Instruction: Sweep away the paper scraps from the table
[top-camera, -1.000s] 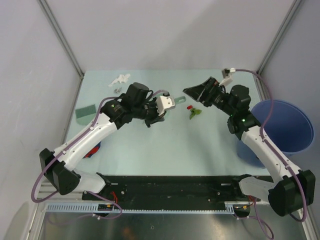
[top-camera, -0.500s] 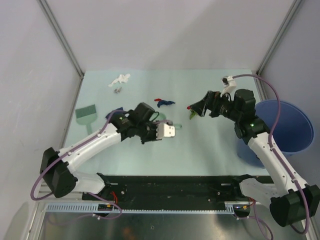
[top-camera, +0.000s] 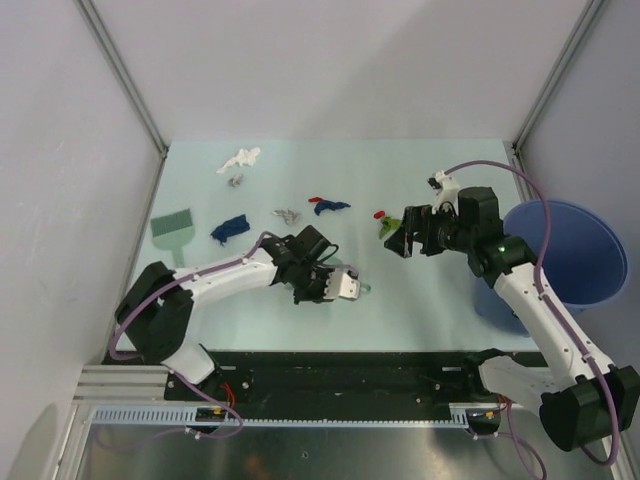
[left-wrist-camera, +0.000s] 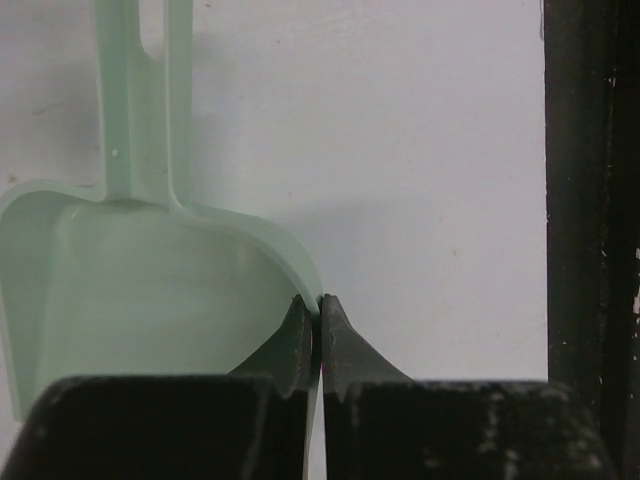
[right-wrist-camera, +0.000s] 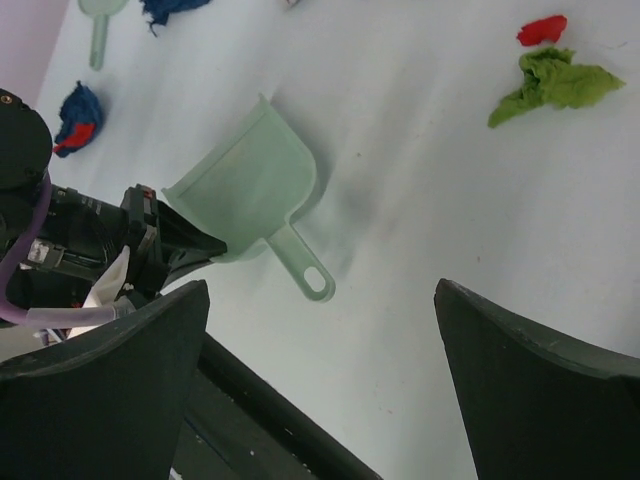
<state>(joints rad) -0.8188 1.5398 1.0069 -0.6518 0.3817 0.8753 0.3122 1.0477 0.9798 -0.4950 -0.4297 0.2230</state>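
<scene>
The left gripper (left-wrist-camera: 318, 300) has its fingers pressed together on the thin side rim of the sage-green dustpan (left-wrist-camera: 150, 290), which lies flat and empty near the front of the table (top-camera: 420, 300). The right gripper (top-camera: 405, 235) hangs spread wide with nothing between its fingers, just beside the green scrap (top-camera: 388, 228) and the red scrap (top-camera: 380, 213). By my reading, the sweeping has hardly begun. The paper scraps lie loose across the far half: blue-and-red (top-camera: 328, 205), grey (top-camera: 288, 214), dark blue (top-camera: 230, 228) and white (top-camera: 240, 158). The brush (top-camera: 172, 228) lies well apart at the left, and the blue bucket (top-camera: 565, 250) stands off the right edge. From above, the pan barely shows against the table. A blue-and-red bit (right-wrist-camera: 75, 115) appears only in the right wrist view.
</scene>
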